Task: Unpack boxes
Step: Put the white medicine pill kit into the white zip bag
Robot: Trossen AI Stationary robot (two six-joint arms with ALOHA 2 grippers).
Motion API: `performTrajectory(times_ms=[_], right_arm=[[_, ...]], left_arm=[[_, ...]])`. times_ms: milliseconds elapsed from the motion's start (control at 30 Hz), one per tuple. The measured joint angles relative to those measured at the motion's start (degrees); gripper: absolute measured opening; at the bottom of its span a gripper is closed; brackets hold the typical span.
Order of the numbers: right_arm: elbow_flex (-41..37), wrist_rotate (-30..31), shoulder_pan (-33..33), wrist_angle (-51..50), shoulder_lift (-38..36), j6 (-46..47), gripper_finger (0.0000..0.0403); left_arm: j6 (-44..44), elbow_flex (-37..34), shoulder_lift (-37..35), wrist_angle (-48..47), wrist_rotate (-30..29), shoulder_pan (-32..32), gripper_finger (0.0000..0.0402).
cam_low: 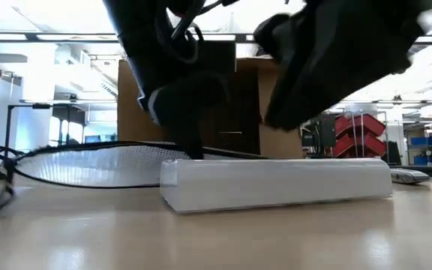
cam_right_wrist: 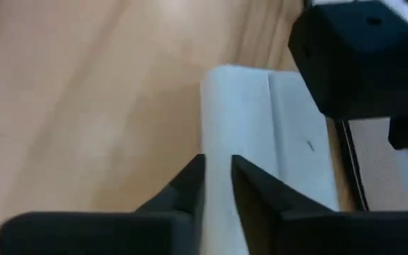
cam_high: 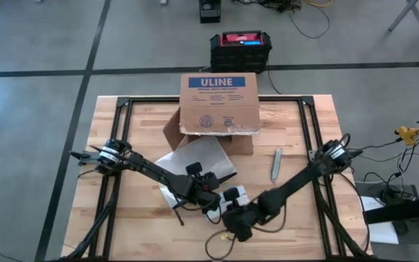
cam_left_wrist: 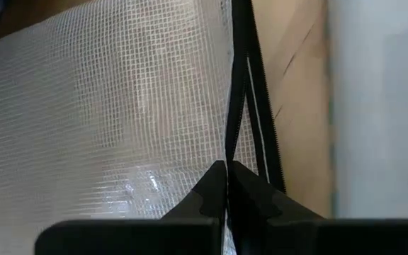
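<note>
White block (cam_low: 276, 182): nearest the low camera, directly under our right gripper (cam_right_wrist: 217, 185), jaws slightly parted above it.
Left gripper (cam_left_wrist: 227, 185): pinched shut on the mesh bag (cam_high: 198, 160) zipper.
ULINE box (cam_high: 220, 102): well beyond both grippers, opened.
Advice: we should release cleanly, lifting straight up.

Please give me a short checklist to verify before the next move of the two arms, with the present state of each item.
1. Left pincer shut on the mesh bag's black zipper edge: ok.
2. Right pincer clear of the white block: ok, its fingers stand slightly apart above the block.
3. White block resting flat on the table: ok.
4. Cardboard box out of both arms' way, at the far side: ok.
5. Box emptied: cannot tell, its inside is not visible.
</note>
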Motion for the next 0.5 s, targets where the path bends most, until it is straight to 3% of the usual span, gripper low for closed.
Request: performTrajectory(times_ms=[267, 367, 500], right_arm=[[-0.95, -2.29, -4.44, -1.48, 0.06, -3.1, 0.0176], [-1.31, -7.3, -5.22, -0.85, 0.06, -2.89, 0.0194], [-2.32, -7.78, -5.34, -1.04, 0.17, -3.34, 0.0198]], left_arm=[[-2.46, -0.15, -0.07, -5.01, 2.79, -0.01, 0.0], [-3.64, -0.17, -0.07, -5.65, 2.77, -0.01, 0.0], [-4.63, -0.17, -0.07, -5.57, 2.75, -0.01, 0.0]])
